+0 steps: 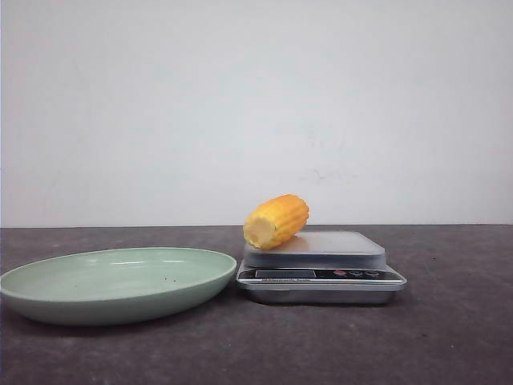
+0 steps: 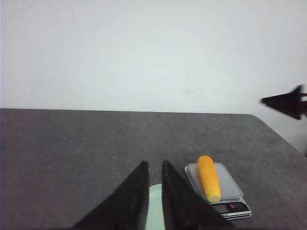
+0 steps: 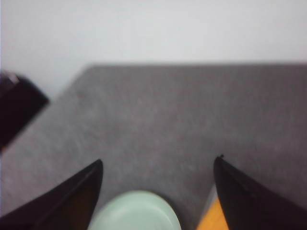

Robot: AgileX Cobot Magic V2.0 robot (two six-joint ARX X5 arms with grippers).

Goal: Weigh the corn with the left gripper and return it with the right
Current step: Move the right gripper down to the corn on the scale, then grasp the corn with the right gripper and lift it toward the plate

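Note:
The corn [image 1: 276, 221], a stubby yellow-orange cob with a pale cut end, lies slanted on the platform of the small silver scale [image 1: 321, 269]. The left wrist view shows the corn [image 2: 209, 178] lying free on the scale [image 2: 230, 191], well off to the side of my left gripper [image 2: 154, 165]. That gripper is high above the table, its black fingers almost together with nothing between them. My right gripper [image 3: 158, 160] is wide open and empty, also high up. A strip of orange corn [image 3: 211, 221] shows beside one of its fingers. Neither gripper appears in the front view.
A shallow pale green plate [image 1: 48, 298] sits left of the scale, almost touching it. The plate [image 3: 136, 211] shows between the right fingers. The other arm is a dark shape [image 2: 288, 103] at the table's side. The dark tabletop ends at a white wall.

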